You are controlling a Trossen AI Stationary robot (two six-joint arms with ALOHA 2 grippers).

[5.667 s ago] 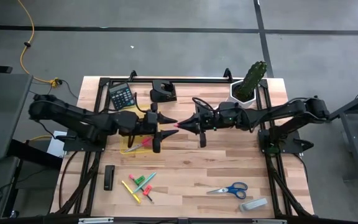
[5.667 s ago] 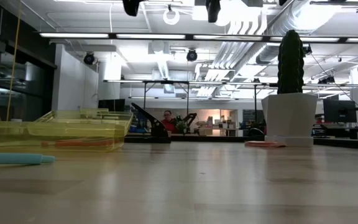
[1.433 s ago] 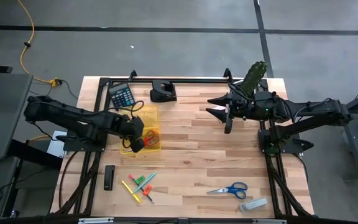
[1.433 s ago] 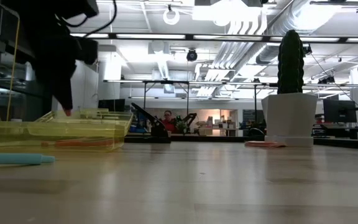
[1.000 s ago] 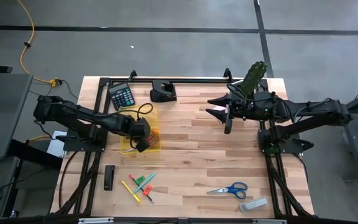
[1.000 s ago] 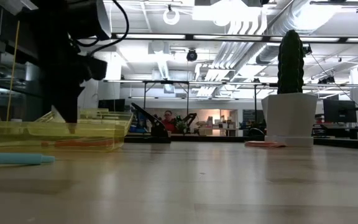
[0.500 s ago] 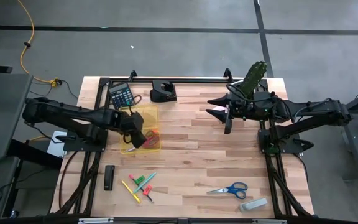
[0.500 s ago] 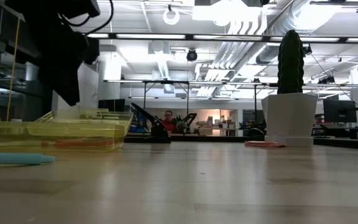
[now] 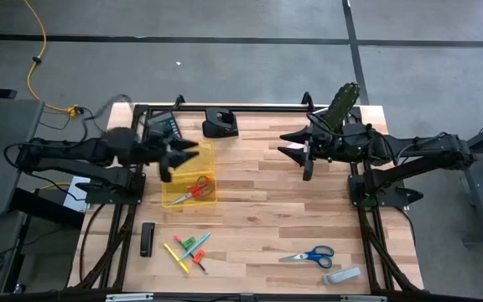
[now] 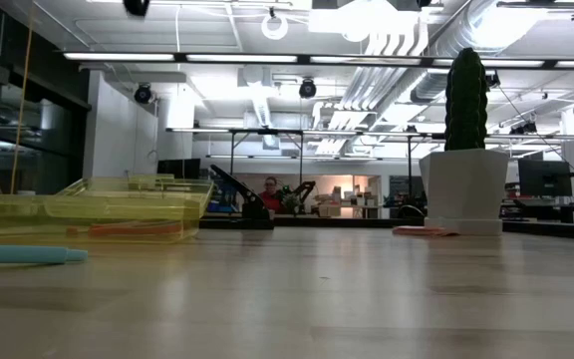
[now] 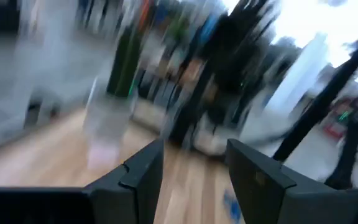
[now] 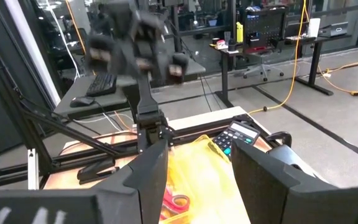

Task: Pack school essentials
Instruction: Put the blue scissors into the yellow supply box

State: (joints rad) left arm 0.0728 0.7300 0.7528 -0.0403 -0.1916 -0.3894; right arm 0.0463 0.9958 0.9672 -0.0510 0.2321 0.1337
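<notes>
Red-handled scissors (image 9: 194, 189) lie flat in the yellow tray (image 9: 210, 153) at the table's left; their handle (image 12: 174, 201) also shows in the right wrist view. My left gripper (image 9: 174, 158) hangs open above the tray's far left corner, holding nothing; its open fingers show in the left wrist view (image 11: 191, 168). My right gripper (image 9: 296, 153) waits open in the air at the far right (image 12: 197, 180). Thin pens (image 9: 188, 248) and blue-handled scissors (image 9: 309, 255) lie flat near the front edge.
A calculator (image 9: 163, 126) and a black desk tool (image 9: 220, 125) sit at the far edge. The cactus in its white pot (image 9: 335, 111) stands far right, with a flat pinkish thing (image 10: 425, 231) beside it. A black bar (image 9: 147, 239) and a grey block (image 9: 342, 274) lie near the front.
My left gripper has let go of the red-handled scissors, which now lie in the yellow tray. It has risen out of the tray, tipped from pointing down to level, and drawn back toward the table's left and far edges.
</notes>
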